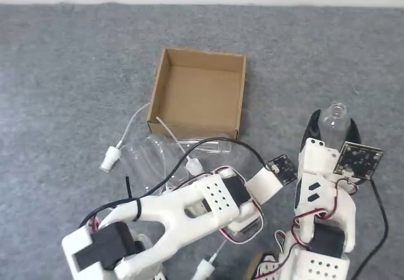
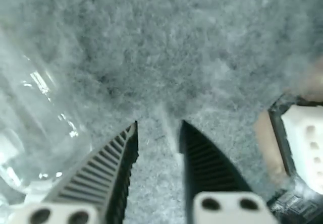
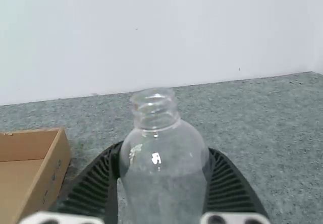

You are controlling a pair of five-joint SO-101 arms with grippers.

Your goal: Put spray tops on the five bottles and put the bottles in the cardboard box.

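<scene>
Our right end effector (image 1: 332, 121) pinches one uncapped clear bottle (image 3: 161, 173) upright, near the one cardboard box (image 1: 199, 94). Our left end effector (image 2: 157, 130) is spread, a spray top's tube between, over the table (image 1: 63, 72). We count three loose spray tops (image 1: 110, 159) (image 1: 194, 166) (image 1: 203, 270) and at least two lying bottles (image 1: 144, 157) (image 1: 213, 146).

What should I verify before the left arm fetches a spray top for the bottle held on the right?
1. The right gripper is closed on the clear plastic bottle: ok.
2. That bottle's neck is bare, ready for a top: ok.
3. The left gripper is open around a spray top's tube over the grey carpet: ok.
4. A white spray top with tube lies free on the carpet: ok.
5. The brown cardboard box is open, with nothing inside: ok.
6. The other clear bottles beside the left arm are untangled: cannot tell.
</scene>
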